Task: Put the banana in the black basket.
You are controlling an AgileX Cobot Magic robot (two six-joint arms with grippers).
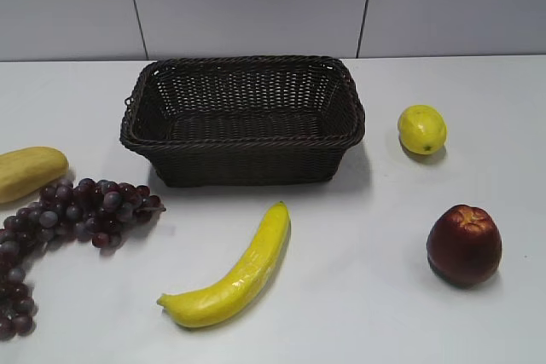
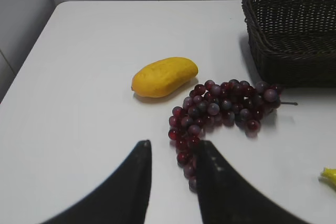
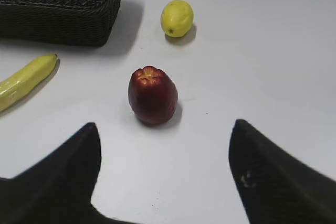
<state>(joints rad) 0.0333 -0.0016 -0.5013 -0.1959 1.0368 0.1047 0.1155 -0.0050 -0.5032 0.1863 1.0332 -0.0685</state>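
Note:
The banana (image 1: 232,274) is long, curved and bright yellow. It lies on the white table in front of the black basket (image 1: 243,145), apart from it. Its end shows in the right wrist view (image 3: 23,81) and its tip in the left wrist view (image 2: 329,176). The woven basket holds nothing and also shows in the left wrist view (image 2: 294,40) and the right wrist view (image 3: 58,3). My left gripper (image 2: 172,150) is slightly open and empty above the grapes' end. My right gripper (image 3: 164,135) is wide open and empty, high above the table. Neither gripper shows in the exterior view.
A bunch of dark red grapes (image 1: 72,210) and a pale-yellow oblong fruit (image 1: 27,172) lie at the left. A lemon (image 1: 421,129) and a red apple (image 1: 463,244) lie at the right. A grey wall (image 1: 256,2) backs the table.

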